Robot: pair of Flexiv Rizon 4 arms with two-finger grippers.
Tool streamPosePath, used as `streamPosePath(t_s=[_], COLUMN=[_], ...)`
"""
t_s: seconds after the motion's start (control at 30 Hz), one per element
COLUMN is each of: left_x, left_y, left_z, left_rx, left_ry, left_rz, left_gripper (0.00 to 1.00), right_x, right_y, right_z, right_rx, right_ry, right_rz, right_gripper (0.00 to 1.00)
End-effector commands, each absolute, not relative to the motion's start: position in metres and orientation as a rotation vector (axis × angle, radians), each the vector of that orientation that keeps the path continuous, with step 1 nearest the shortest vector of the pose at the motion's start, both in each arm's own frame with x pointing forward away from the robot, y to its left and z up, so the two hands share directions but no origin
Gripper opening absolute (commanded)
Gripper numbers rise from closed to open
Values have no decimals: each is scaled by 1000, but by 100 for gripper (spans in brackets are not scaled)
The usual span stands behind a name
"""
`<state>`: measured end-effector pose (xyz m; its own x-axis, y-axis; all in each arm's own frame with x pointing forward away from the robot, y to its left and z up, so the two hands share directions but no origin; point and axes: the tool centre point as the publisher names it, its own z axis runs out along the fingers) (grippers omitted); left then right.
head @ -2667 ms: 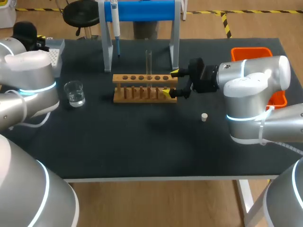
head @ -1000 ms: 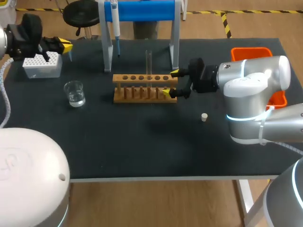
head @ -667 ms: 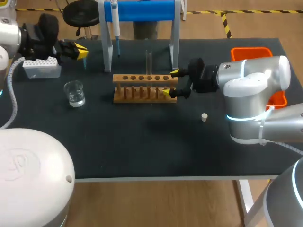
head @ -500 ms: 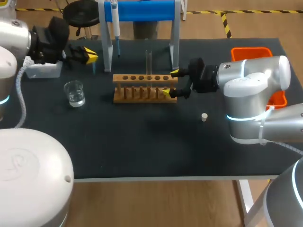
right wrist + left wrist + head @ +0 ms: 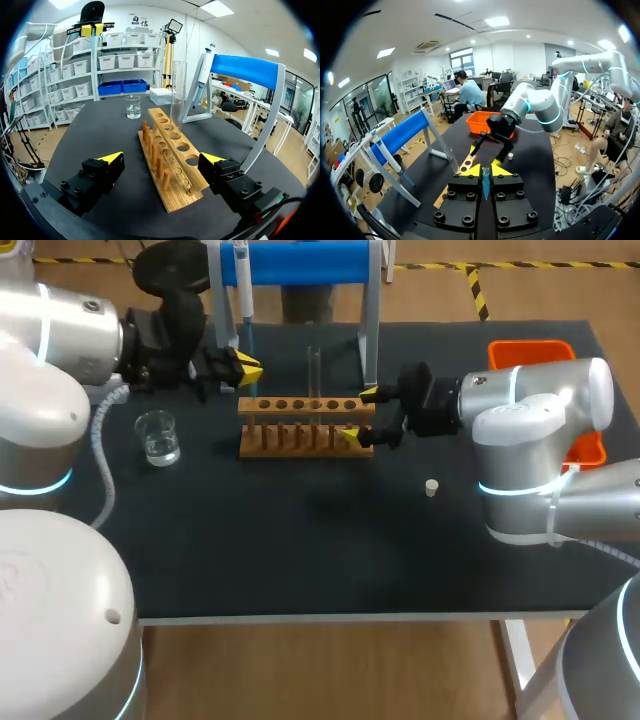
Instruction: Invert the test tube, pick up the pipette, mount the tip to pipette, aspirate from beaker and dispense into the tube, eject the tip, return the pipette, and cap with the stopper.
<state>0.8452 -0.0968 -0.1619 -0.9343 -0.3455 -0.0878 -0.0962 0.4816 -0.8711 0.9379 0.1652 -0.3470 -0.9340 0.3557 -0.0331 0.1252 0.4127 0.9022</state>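
Observation:
My left gripper (image 5: pixel 245 370) hovers just left of the wooden rack (image 5: pixel 305 425), near the foot of the blue stand, and is shut on a small blue pipette tip (image 5: pixel 485 182). The pipette (image 5: pixel 243 290) hangs on the stand. A clear test tube (image 5: pixel 314 370) stands upright in the rack. My right gripper (image 5: pixel 362 416) is open, with one finger on each side of the rack's right end (image 5: pixel 170 160); the tube (image 5: pixel 176 95) is ahead of it. The beaker (image 5: pixel 157 437) with water sits left of the rack. The stopper (image 5: pixel 431 487) lies on the mat to the right.
The blue stand (image 5: pixel 300 262) with its white legs rises behind the rack. An orange bin (image 5: pixel 540 348) sits at the far right. The white tip box (image 5: pixel 162 96) lies beyond the rack in the right wrist view; my left arm hides it in the head view.
My left arm has swung right from the tip box to the rack's left end, carrying the blue tip. The right arm has not moved.

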Motion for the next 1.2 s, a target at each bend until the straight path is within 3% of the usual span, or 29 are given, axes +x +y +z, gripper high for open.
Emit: streamPosePath(t_s=[0.03, 1.2], left_x=[848, 852], left_y=[-119, -139], left_z=[-170, -175], left_rx=[-348, -315], left_ry=[2456, 2584], left_rz=[-1463, -1555], left_gripper=[0, 0], right_x=[937, 937], right_y=[165, 165], right_z=[-347, -347], right_rx=[424, 424], right_ry=[2447, 2447], right_rz=[1536, 1536], right_gripper=[100, 100])
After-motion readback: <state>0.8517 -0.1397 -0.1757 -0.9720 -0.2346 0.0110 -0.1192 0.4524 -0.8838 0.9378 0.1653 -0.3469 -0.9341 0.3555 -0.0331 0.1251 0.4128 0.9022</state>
